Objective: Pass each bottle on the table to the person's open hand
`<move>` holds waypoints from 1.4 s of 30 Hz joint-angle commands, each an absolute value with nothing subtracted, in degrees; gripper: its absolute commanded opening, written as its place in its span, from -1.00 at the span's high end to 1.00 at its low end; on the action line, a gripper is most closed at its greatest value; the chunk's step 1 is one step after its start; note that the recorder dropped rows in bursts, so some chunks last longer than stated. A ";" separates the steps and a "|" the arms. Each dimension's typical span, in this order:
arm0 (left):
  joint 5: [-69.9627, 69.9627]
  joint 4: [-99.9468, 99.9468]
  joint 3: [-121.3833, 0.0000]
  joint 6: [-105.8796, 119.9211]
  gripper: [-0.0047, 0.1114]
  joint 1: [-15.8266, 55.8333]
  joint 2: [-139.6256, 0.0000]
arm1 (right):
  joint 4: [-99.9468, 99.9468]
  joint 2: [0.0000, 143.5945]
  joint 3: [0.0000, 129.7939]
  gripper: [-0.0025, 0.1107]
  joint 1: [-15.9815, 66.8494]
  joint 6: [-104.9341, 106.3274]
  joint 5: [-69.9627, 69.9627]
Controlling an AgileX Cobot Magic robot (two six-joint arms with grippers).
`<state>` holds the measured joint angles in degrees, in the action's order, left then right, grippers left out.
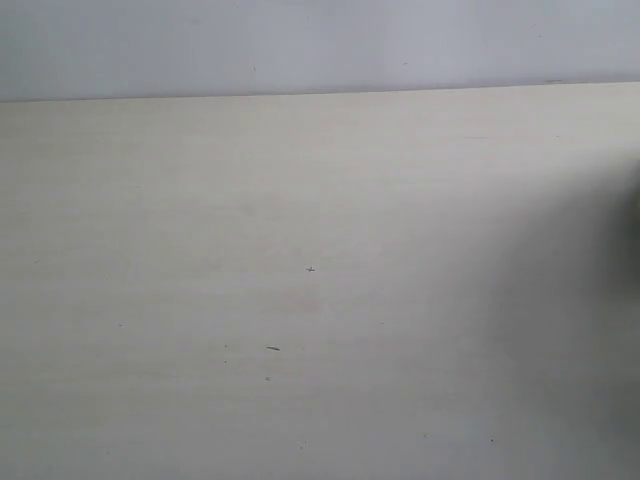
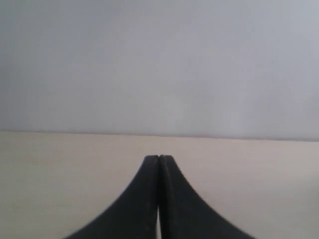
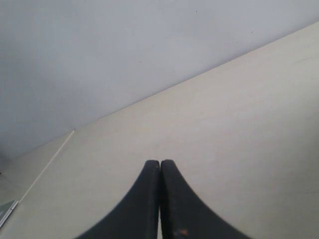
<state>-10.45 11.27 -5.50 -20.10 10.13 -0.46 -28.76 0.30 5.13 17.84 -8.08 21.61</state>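
Exterior view
Surface: the pale cream surface [image 1: 320, 300] fills nearly the whole picture, from the near border up to its straight far edge.
Grain: a faint wood grain runs across it.
Specks: a few small dark specks [image 1: 272, 348] lie near the middle, well apart from each other.
Wall: a plain grey-white wall [image 1: 320, 45] stands behind the far edge.
Dark blur: a dark blur [image 1: 632, 225] touches the right border over the surface; I cannot tell what it is.

Left wrist view
Left claw: the left claw [image 2: 159, 158] is clenched, with nothing between its two parts.
Fingers: the two black fingers [image 2: 139, 204] lie flat against each other along their whole length, and only a thin seam shows between them.
Surface: the cream surface is under and ahead of the tips, and its far edge runs level across the picture.
Wall: the grey-white wall takes the part beyond that edge.

Right wrist view
Right claw: the right claw [image 3: 160, 162] is clenched too, gripping nothing; its black fingers meet tip to tip.
Surface: the cream surface spreads ahead of the tips, and its far edge runs slanted in this picture.
Line: a thin pale line [image 3: 50, 159] crosses the surface to one side of the claw.
Grey-green thing: a small grey-green thing [image 3: 6, 211] shows at the border of the picture; it is too small to name.
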 commanded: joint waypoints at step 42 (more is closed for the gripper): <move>-6.90 14.63 0.00 -19.52 0.92 7.89 0.00 | -19.06 0.00 4.95 0.94 9.99 1.00 12.46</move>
<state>-7.20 14.35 -0.17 -19.73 7.98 -0.36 -24.44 0.30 5.13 13.84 -3.81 17.31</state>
